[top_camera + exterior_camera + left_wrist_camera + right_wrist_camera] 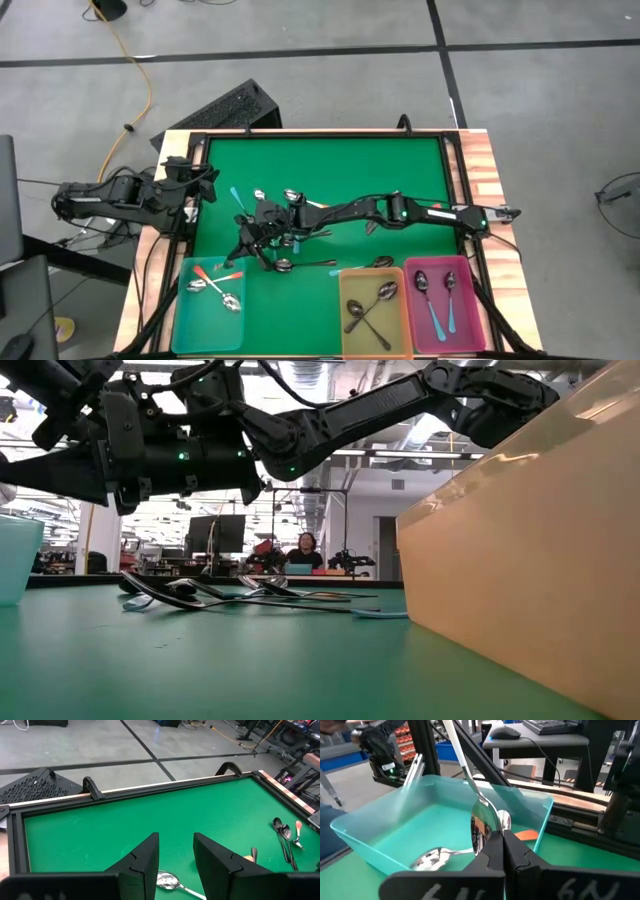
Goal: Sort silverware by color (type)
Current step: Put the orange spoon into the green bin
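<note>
Beside teal bin (395,835) rim | right claw (502,845) clamps spoon (482,820)

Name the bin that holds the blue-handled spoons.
The pink bin, at the table's front right corner: two light blue handles lie in it. The teal and yellow bins hold none.

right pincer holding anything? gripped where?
Yes: the right pincer is shut on a spoon, pinched at the bowl, handle pointing up. Left pincer holds nothing.
</note>
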Robot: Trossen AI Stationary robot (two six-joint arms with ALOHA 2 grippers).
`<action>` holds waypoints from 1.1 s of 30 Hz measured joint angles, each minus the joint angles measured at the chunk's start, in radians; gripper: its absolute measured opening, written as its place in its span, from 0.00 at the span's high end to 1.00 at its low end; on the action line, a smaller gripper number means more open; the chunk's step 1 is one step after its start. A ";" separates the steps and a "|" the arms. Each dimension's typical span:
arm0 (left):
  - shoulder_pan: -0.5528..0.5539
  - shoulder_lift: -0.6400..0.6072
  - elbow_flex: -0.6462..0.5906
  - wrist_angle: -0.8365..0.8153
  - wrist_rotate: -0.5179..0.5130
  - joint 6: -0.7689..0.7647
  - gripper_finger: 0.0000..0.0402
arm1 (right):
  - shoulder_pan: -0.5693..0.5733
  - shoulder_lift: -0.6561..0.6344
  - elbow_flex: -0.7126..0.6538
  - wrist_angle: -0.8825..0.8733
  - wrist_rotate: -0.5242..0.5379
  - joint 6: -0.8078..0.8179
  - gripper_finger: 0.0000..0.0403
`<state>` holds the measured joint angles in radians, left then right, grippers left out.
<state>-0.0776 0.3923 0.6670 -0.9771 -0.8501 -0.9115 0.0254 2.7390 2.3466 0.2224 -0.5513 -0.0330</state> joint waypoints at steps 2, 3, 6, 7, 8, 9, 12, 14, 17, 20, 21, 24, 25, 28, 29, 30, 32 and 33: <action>0.000 0.000 0.000 0.000 0.000 0.001 0.74 | 0.000 0.017 0.003 0.047 -0.003 0.018 1.00; 0.000 0.000 0.000 0.000 0.001 0.002 0.74 | 0.000 0.020 0.002 0.051 -0.012 0.035 1.00; 0.000 0.000 0.000 0.000 0.001 0.002 0.74 | -0.008 0.029 0.000 0.043 -0.023 0.060 1.00; 0.000 0.000 0.000 -0.001 0.001 0.003 0.74 | -0.009 0.030 0.000 0.049 -0.023 0.061 1.00; 0.000 0.000 0.000 -0.001 0.001 0.008 0.74 | -0.010 0.030 0.000 0.051 -0.023 0.063 1.00; 0.000 0.000 0.000 -0.001 0.001 0.013 0.74 | -0.010 0.030 0.000 0.054 -0.022 0.063 1.00; 0.000 0.000 0.000 -0.001 0.001 0.021 0.74 | -0.011 0.030 0.000 0.054 -0.016 0.070 1.00; 0.000 0.000 0.000 -0.001 0.001 0.021 0.74 | -0.013 0.030 0.000 0.055 -0.014 0.081 1.00; 0.000 0.000 0.000 -0.001 0.001 0.021 0.74 | -0.013 0.030 0.000 0.052 -0.013 0.086 1.00; 0.000 0.000 0.000 -0.001 0.001 0.021 0.74 | -0.013 0.030 0.000 0.048 -0.012 0.086 0.99; 0.000 0.000 0.000 -0.001 0.001 0.021 0.74 | -0.013 0.030 0.000 0.048 -0.011 0.086 0.98; 0.000 0.000 0.000 -0.001 0.002 0.021 0.74 | -0.013 0.030 0.000 0.048 -0.011 0.085 0.96; 0.000 0.000 0.000 -0.001 0.002 0.021 0.74 | -0.013 0.030 0.000 0.048 -0.011 0.081 0.95; 0.000 0.000 0.000 -0.001 0.003 0.021 0.74 | -0.013 0.031 0.000 0.048 -0.007 0.069 0.91; 0.000 0.000 0.000 -0.001 0.003 0.021 0.74 | -0.013 0.031 0.000 0.048 -0.007 0.064 0.90; 0.000 0.000 0.000 -0.001 0.004 0.021 0.74 | -0.013 0.030 0.000 0.048 -0.006 0.063 0.89; 0.000 0.000 0.000 -0.001 0.004 0.021 0.74 | -0.013 0.031 0.001 0.049 -0.004 0.063 0.87; 0.000 0.000 0.000 -0.001 0.003 0.021 0.74 | -0.013 0.031 0.001 0.049 -0.004 0.063 0.87</action>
<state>-0.0776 0.3923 0.6670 -0.9779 -0.8467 -0.8909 0.0124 2.7697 2.3474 0.2710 -0.5549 0.0295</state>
